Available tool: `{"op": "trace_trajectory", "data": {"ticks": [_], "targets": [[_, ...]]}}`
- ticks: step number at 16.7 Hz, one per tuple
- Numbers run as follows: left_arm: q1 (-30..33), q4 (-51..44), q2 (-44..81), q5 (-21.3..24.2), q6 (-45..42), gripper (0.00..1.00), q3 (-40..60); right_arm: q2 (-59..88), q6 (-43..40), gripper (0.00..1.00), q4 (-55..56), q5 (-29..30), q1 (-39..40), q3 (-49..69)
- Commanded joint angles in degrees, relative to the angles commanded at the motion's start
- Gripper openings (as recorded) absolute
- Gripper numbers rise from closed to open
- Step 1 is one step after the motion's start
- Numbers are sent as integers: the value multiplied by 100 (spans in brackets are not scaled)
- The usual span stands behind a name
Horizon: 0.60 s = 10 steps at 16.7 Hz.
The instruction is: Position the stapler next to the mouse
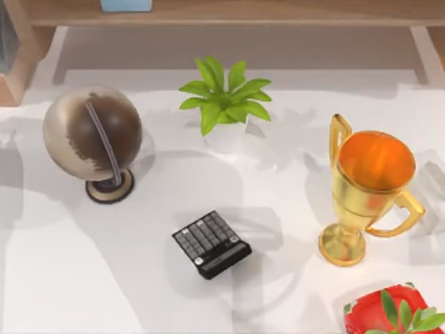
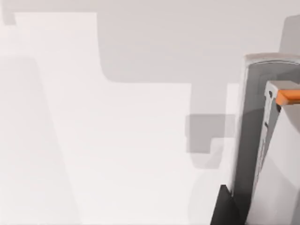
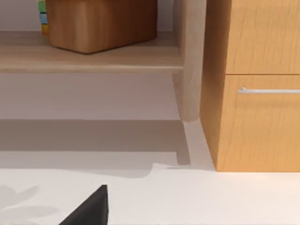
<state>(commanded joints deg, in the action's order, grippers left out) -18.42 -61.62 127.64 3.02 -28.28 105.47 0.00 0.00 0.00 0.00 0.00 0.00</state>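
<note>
Five things stand on the white surface [image 1: 83, 278] in the top view: a globe [image 1: 92, 132] at the left, a green plant [image 1: 224, 97] in a white pot toward the back middle, a gold trophy [image 1: 365, 188] at the right, a black calculator [image 1: 211, 243] lying flat near the middle front, and a red thing with green leaves [image 1: 389, 313] at the front right corner. The calculator lies well apart from the globe and from the trophy, turned at a slant. In the left wrist view a dark part of the left gripper [image 2: 227, 208] sits just beside a pale white-grey elongated thing with a grey line along it and an orange tab [image 2: 288, 96] near one end. This looks like the stapler [image 2: 276, 159], resting on the white surface among soft shadows. Whether they touch cannot be told, nor whether this gripper is open or closed. In the right wrist view a dark part of the right gripper [image 3: 89, 208] hangs over the white surface, facing a wooden cabinet [image 3: 258, 122] with a metal drawer handle [image 3: 269, 90] and a low shelf [image 3: 89, 58] carrying a wooden box [image 3: 101, 23]. Its state cannot be told either.
</note>
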Motion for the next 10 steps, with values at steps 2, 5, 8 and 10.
{"op": "trace_trajectory", "data": {"ticks": [2, 5, 8, 10], "targets": [[7, 93, -27, -3, -12, 0, -9, 0, 0, 100, 0, 0, 0, 0], [-66, 156, -45, -76, 46, 0, -27, 0, 0, 100, 0, 0, 0, 0], [-205, 135, -33, -194, 164, 0, -67, 0, 0, 100, 0, 0, 0, 0], [-303, 87, 13, -267, 246, 0, -106, 0, 0, 100, 0, 0, 0, 0]]}}
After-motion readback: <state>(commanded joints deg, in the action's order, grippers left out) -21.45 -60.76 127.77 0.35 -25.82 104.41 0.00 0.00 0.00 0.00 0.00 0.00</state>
